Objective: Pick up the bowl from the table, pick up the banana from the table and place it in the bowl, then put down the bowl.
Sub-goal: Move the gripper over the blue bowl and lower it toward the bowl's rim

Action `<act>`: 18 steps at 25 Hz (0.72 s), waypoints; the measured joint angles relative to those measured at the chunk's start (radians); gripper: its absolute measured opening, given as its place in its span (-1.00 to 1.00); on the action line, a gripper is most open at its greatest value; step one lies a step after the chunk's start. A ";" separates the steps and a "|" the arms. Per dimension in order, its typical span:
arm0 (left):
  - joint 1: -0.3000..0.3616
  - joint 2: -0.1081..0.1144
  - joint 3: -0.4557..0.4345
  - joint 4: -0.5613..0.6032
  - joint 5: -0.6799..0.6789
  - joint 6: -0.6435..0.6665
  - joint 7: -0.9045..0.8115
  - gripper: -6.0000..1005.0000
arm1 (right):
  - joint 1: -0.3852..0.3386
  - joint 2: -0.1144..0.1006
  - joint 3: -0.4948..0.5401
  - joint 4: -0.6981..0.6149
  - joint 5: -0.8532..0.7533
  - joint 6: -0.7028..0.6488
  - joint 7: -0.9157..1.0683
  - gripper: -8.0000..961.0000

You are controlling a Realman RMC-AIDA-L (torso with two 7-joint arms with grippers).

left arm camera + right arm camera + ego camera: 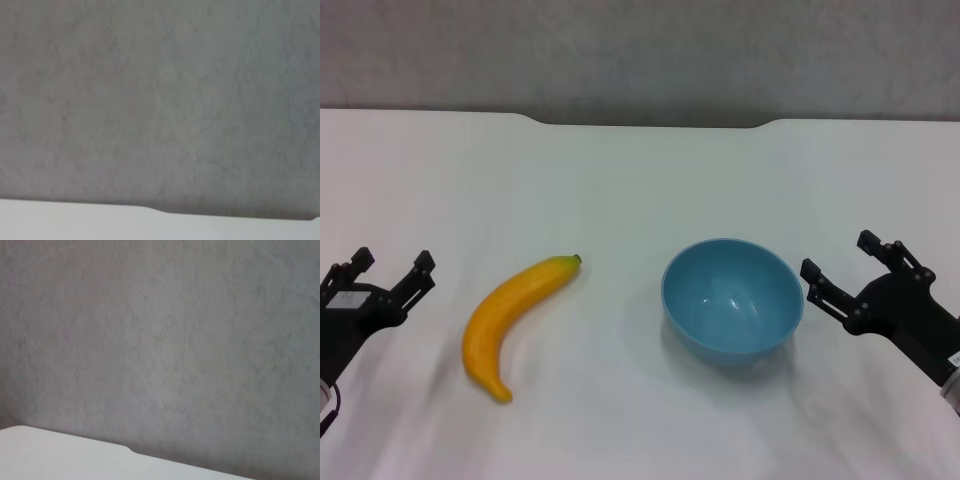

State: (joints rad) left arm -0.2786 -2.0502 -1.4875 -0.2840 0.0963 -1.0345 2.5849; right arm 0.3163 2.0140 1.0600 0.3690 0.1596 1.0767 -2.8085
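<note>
Bowl (732, 298): light blue, deep, upright on white table (640, 180), right of centre, nothing inside. Banana (516, 322): yellow-orange, curved, flat on table left of bowl and well apart from it, dark stem tip toward bowl's side and far edge. Right gripper (852, 268): just beside bowl's right rim, not touching; fingers spread wide, holding nothing. Left gripper (390, 266): near table's left edge, apart from banana; fingers spread, holding nothing. Shallow notch in table's far edge. Grey wall (640, 50) behind; both wrist views filled by same wall (160, 100) (160, 340) above strip of table edge (75, 220) (60, 455).
</note>
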 joint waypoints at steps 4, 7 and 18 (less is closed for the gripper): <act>0.008 0.003 -0.001 -0.019 -0.001 -0.001 0.000 0.79 | 0.012 0.001 -0.002 0.001 0.000 -0.003 0.001 0.85; 0.012 0.005 0.005 -0.029 0.004 0.006 -0.013 0.79 | 0.015 0.003 0.000 0.004 0.000 -0.005 0.017 0.85; 0.162 0.042 -0.005 -0.536 0.453 0.423 -0.458 0.75 | -0.026 -0.053 -0.002 0.305 -0.131 -0.320 0.230 0.85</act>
State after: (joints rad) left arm -0.1169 -2.0086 -1.4922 -0.8205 0.5495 -0.6117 2.1267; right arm 0.2906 1.9608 1.0577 0.6739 0.0281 0.7565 -2.5784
